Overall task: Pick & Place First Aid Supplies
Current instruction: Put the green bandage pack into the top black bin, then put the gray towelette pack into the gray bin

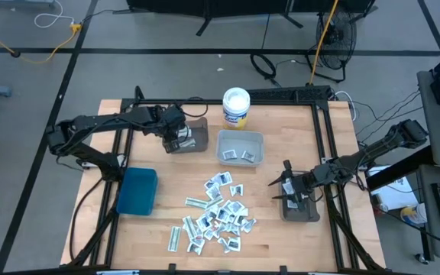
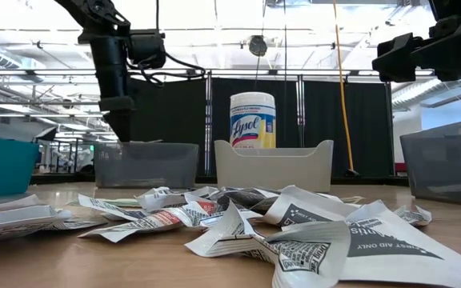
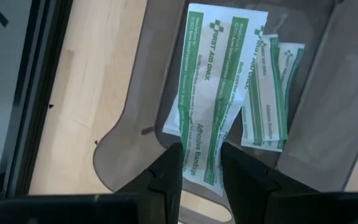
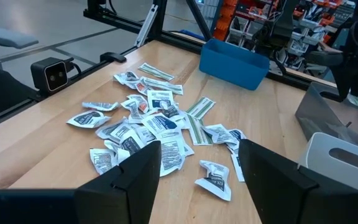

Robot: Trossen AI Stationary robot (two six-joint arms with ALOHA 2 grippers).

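The first aid supplies lie as a loose pile of small packets point(image 1: 216, 214) point(image 4: 148, 124) on the wooden table's near middle. My left gripper point(image 1: 178, 139) point(image 3: 201, 158) points down over a dark grey bin point(image 1: 193, 137) point(image 2: 146, 164) at the far left, shut on a white strip with green print point(image 3: 213, 93). A second green-printed strip point(image 3: 269, 93) lies flat on that bin's floor. My right gripper point(image 1: 281, 186) point(image 4: 197, 155) waits open at the right, facing the pile, nothing between its fingers. My left gripper pinches the green-printed strip by one end point(image 3: 202, 163) between its two fingers. The fingers come from above, pointing steeply down. The strip hangs below them, over the inside of the dark grey bin. I cannot tell whether its lower end touches the bin's floor.
A light grey bin point(image 1: 241, 147) in the far middle holds two packets. Behind it stands a white round tub point(image 1: 236, 107) point(image 2: 252, 120). A blue bin point(image 1: 137, 191) point(image 4: 235, 62) sits at the near left, another dark grey bin point(image 1: 300, 208) under my right arm.
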